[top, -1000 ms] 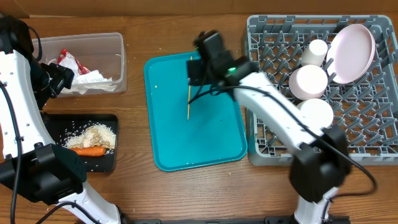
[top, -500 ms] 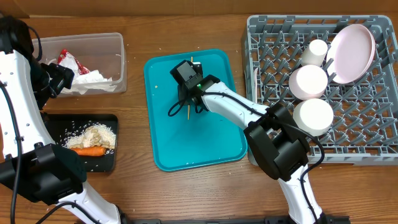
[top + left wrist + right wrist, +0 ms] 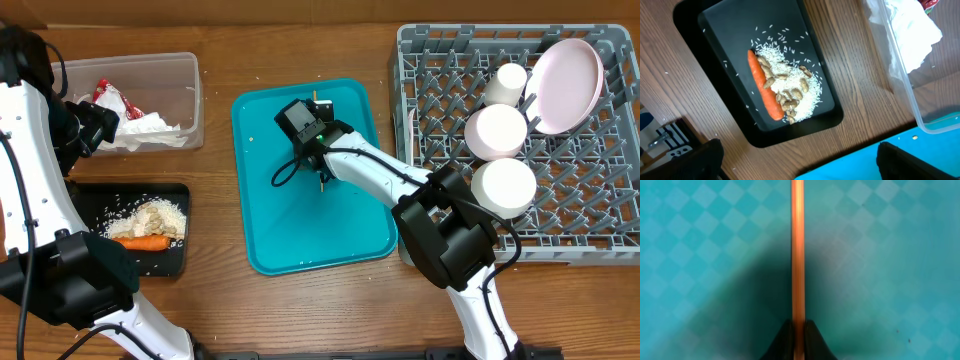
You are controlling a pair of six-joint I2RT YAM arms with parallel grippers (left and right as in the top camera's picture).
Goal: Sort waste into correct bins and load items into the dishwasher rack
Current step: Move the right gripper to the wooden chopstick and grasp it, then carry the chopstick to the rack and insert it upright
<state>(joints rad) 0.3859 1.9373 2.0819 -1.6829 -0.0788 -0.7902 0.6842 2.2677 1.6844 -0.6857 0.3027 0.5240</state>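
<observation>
On teal tray (image 3: 300, 230): right gripper (image 3: 798, 330) fingers just clenched on wooden stick (image 3: 797, 255), ready to lift; left gripper (image 3: 800, 167) fingers released.

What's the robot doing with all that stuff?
It's tidying up. The right gripper is pinched shut on the slim wooden stick on the teal tray. The plate, two bowls and cup sit in the dishwasher rack. Carrot and crumbs are in the black tray, napkins and red wrapper in the clear tub. The left gripper hangs open nearby.
</observation>
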